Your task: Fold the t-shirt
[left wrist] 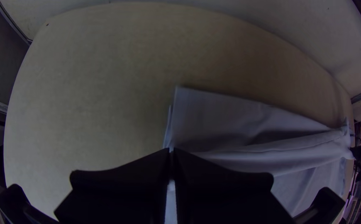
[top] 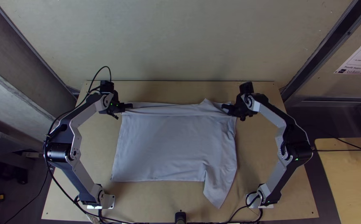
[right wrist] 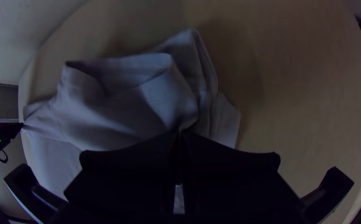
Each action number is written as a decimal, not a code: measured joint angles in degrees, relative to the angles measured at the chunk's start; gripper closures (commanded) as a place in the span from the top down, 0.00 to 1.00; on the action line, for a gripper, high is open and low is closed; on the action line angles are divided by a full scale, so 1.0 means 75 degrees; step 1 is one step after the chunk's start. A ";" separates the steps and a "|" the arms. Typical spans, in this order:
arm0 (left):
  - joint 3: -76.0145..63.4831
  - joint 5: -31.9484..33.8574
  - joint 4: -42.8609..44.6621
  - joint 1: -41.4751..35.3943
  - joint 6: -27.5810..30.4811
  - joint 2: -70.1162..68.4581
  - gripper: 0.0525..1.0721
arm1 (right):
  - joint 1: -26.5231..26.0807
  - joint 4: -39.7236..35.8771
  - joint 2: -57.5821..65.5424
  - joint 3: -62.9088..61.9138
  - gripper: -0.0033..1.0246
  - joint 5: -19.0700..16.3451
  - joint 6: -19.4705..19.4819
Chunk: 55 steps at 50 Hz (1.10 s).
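Note:
The light grey t-shirt (top: 172, 145) lies spread on the table, a band of cloth raised along its far edge and a sleeve-like corner pointing to the near edge at right. My left gripper (top: 130, 106) is at its far left corner, my right gripper (top: 225, 107) at its far right. In the left wrist view, my left gripper (left wrist: 171, 155) is closed on the shirt's edge (left wrist: 230, 116). In the right wrist view, my right gripper (right wrist: 179, 139) is closed on bunched cloth of the shirt (right wrist: 118, 112). Cloth between the grippers is pulled into a long fold.
The wooden table (top: 180, 89) shows bare wood beyond the shirt and on both sides. A small black device (top: 180, 217) stands at the middle of the near edge, with black cables (top: 147, 222) along that edge.

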 measured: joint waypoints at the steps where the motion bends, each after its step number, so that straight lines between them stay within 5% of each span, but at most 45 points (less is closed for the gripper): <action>1: -0.0047 0.0000 0.0029 0.0000 -0.0003 -0.0003 0.03 | 0.0000 0.0070 -0.0020 -0.0114 0.03 0.0012 0.0003; 6: -0.0259 0.0000 0.0175 0.0000 0.0000 -0.0006 0.04 | 0.0000 0.0353 -0.0114 -0.0498 0.03 0.0029 0.0003; 9: -0.0335 0.0000 0.0239 0.0009 0.0000 -0.0006 0.24 | 0.0000 0.0504 -0.0189 -0.0638 0.10 0.0105 0.0000; 12: -0.0391 0.0003 0.0283 0.0032 0.0000 -0.0006 0.58 | 0.0000 0.0586 -0.0236 -0.0726 0.42 0.0175 0.0000; 15: -0.0408 0.0000 0.0277 0.0061 0.0000 -0.0006 0.85 | 0.0000 0.0597 -0.0262 -0.0755 0.92 0.0289 0.0000; 16: -0.0408 -0.0003 0.0274 0.0082 0.0000 -0.0006 0.94 | 0.0000 0.0609 -0.0289 -0.0775 0.98 0.0300 0.0000; 40: -0.0326 0.0729 -0.0947 0.0574 0.0408 -0.1722 0.96 | -0.0501 0.0262 -0.2952 -0.1180 0.96 0.0513 0.0000; 55: -0.0207 0.0801 -0.2734 0.0565 0.0927 -0.3118 0.96 | -0.0659 -0.2640 -0.4371 -0.0286 0.96 0.0542 -0.0029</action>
